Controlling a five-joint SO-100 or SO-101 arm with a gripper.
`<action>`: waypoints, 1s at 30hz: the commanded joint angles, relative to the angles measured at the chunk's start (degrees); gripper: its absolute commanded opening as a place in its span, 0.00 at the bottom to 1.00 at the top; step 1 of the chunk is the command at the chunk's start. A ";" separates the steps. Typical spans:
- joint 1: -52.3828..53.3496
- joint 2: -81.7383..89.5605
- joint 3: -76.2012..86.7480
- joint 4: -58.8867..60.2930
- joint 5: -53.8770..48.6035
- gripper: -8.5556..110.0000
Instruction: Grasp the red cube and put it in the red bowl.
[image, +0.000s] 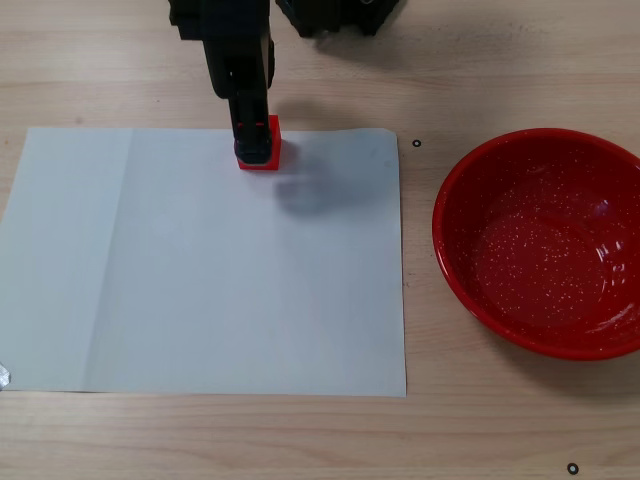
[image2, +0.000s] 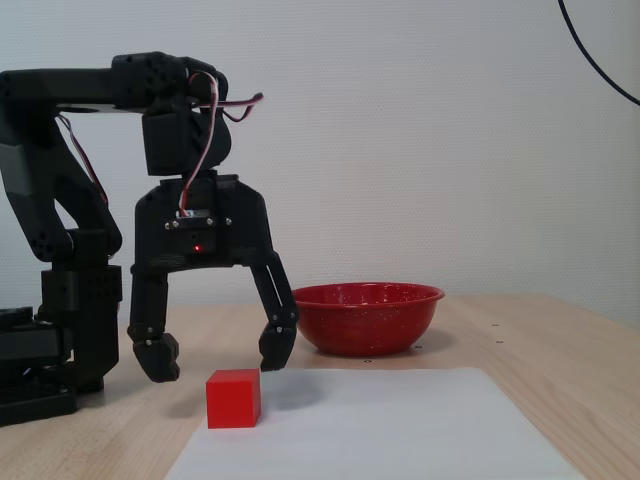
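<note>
The red cube (image: 274, 145) sits on the far edge of a white paper sheet (image: 200, 280). In a fixed view from the side, the cube (image2: 233, 398) rests on the sheet's left edge. My black gripper (image2: 218, 357) is open and hangs just above the cube, with one fingertip (image2: 160, 358) left of it and the other (image2: 276, 350) above its right edge. Seen from above, the gripper (image: 245, 125) covers most of the cube. The red bowl (image: 545, 245) stands empty at the right, off the sheet; from the side it (image2: 367, 320) is behind the gripper.
The arm's base (image2: 60, 340) stands at the left in the side-on fixed view. The table (image: 300, 430) is light wood. A few small black marks (image: 416, 143) dot the wood near the bowl.
</note>
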 joint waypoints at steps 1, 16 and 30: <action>0.62 0.35 -2.55 -1.32 -0.88 0.36; 1.05 -2.72 -2.64 -4.13 -1.05 0.35; 1.05 -4.57 -1.67 -7.21 -1.14 0.32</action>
